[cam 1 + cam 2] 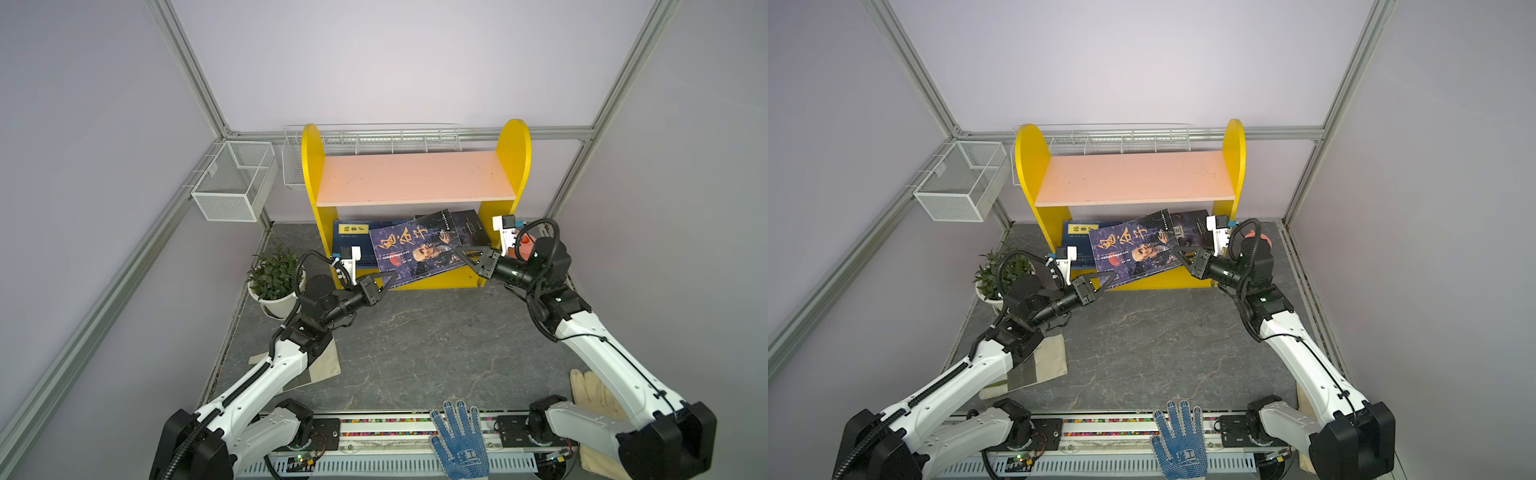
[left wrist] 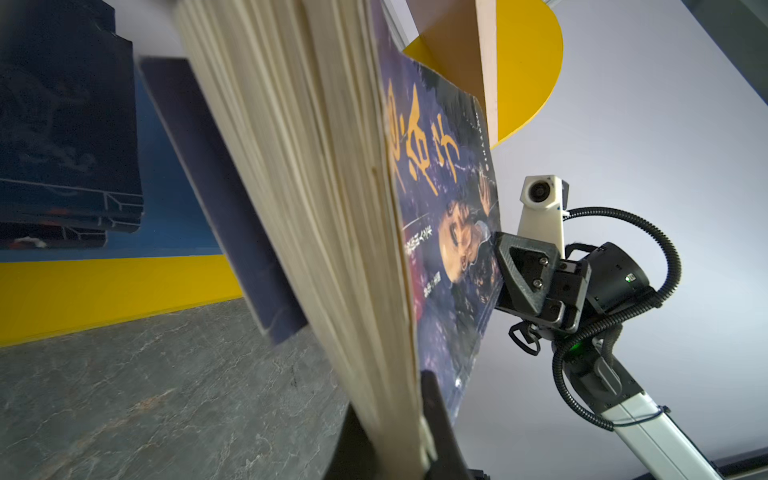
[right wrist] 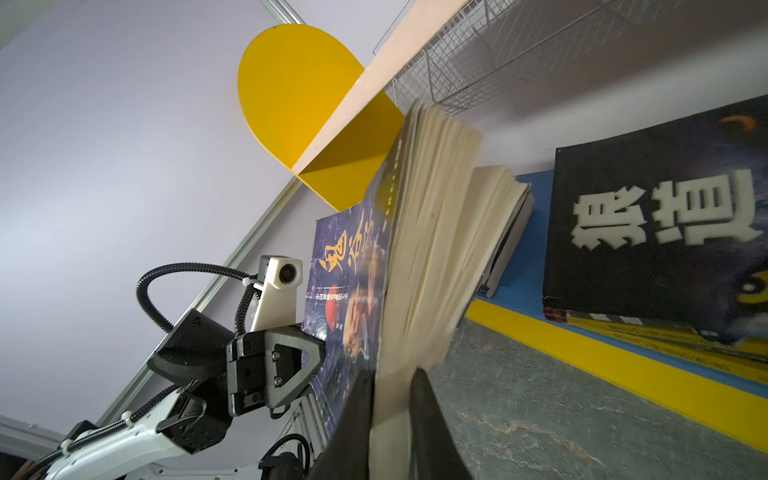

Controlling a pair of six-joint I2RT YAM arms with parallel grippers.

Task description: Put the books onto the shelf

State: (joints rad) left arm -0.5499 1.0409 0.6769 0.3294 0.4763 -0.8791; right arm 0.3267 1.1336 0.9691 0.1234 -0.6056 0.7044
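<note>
Portrait book, clamped by left hand and right hand, half hides the shelved books.

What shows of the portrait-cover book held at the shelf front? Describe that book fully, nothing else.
The portrait book is a soft paperback: dark violet-blue cover with gold brush calligraphy, an old man's face and a red disc, over a cream page block whose leaves fan loose. It hangs tilted, cover up, at the lower opening of the shelf, far corner just under the pink board. The left pincer is shut on its near left corner, the right pincer on its right edge.
</note>
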